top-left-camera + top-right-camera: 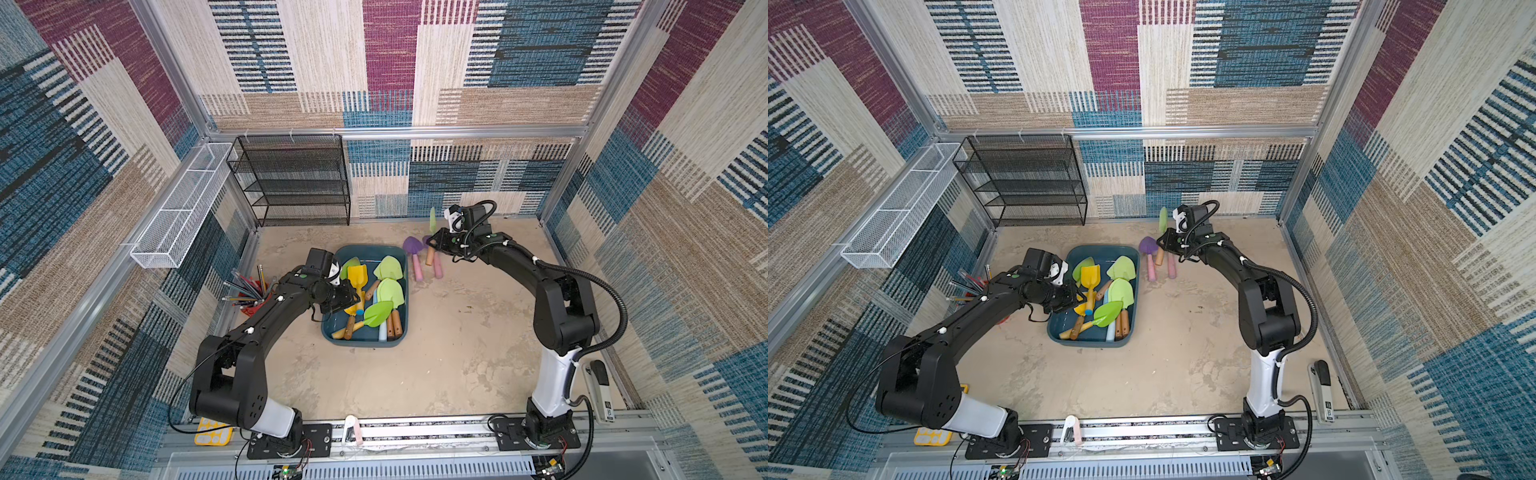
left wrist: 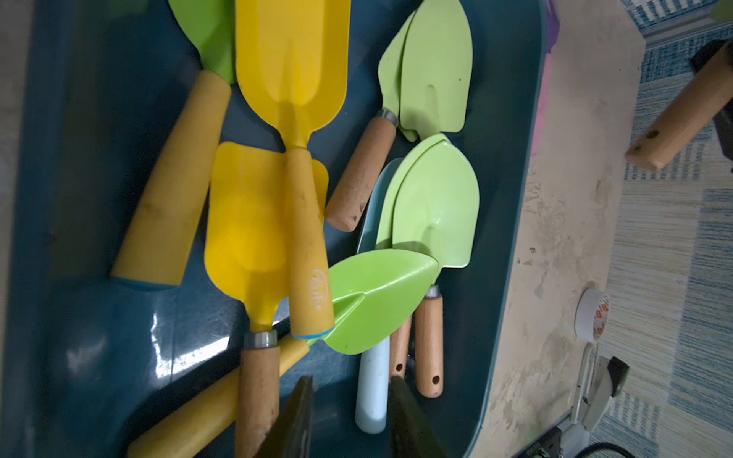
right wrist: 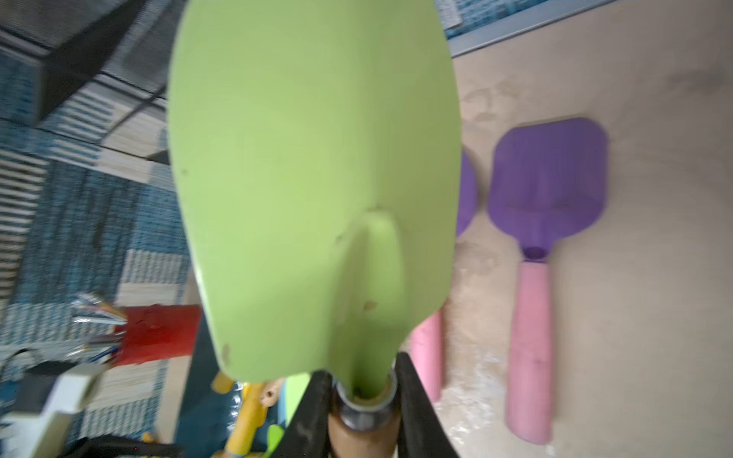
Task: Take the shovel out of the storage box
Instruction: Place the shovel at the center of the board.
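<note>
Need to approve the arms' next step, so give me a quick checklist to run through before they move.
1. Right gripper grip: ok, shut on the light green shovel at its neck.
2. That shovel out of the storage box: ok, held over the table near the purple shovels.
3. Its height above the table: cannot tell.
4. Left gripper free: ok, open over the box, holding nothing.
5. Box emptied: not ok, the yellow shovel and others lie inside.

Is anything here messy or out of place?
Mostly the dark teal plastic tub: its yellow and green garden shovels lie in a crisscross heap, handles over blades. Two purple plastic scoops with pink handles lie loose on the blotchy beige floor beside it.
</note>
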Available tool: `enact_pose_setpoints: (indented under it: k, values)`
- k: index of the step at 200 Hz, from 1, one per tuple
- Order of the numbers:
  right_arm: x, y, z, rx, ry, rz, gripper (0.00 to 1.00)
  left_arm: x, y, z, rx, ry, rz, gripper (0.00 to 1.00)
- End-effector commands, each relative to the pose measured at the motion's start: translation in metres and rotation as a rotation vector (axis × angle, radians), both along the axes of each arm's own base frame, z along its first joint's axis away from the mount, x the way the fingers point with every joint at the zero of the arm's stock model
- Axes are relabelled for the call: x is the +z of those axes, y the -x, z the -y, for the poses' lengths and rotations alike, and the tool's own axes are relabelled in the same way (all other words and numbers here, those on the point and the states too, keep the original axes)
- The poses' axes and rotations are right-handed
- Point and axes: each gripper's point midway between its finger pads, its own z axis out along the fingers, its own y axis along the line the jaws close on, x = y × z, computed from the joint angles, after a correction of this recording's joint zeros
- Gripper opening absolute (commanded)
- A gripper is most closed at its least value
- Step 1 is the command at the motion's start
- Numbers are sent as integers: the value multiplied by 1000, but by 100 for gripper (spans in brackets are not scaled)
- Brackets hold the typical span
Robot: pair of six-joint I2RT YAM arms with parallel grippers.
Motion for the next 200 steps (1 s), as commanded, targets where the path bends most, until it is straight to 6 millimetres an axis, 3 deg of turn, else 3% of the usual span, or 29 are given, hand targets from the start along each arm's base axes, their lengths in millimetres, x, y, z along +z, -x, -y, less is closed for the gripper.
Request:
enact_pose_setpoints:
  k: [1,34,80,156,200]
  values:
    - [-22,-11,38,-110,236,-3,19,-3,0,-9,7,-60,-4,39]
    - [-40,-26,63,-186,389,-11,19,-3,-4,-8,12,-61,-7,39]
    - [-73,-42,81,-231,523,-45,20,-2,-6,-8,16,-64,2,39]
    - [-108,-56,86,-236,593,-90,22,-8,-6,-7,15,-58,-3,39]
    - [-123,-61,88,-235,612,-110,29,-10,-5,-7,13,-55,-9,39]
